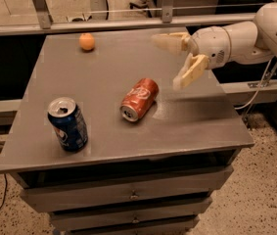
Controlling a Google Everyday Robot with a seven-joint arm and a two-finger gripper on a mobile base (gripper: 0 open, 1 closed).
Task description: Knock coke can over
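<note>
One coke can [139, 100]: I see it lying on its side near the middle of the table, with its silver top turned toward the front edge.
Can against fingers: it lies lower and to the left of the fingers [192, 70] in my view. It is near the lower one, with a clear gap and no contact.
Gripper [166, 62]: spread wide and holding nothing, it hovers over the table's right rear part.
Blue can [68, 124]: upright near the front-left corner, well apart from the coke can.
Orange ball [86, 41]: resting near the rear edge.
Table [103, 72]: a grey top above drawers [133, 195].
</note>
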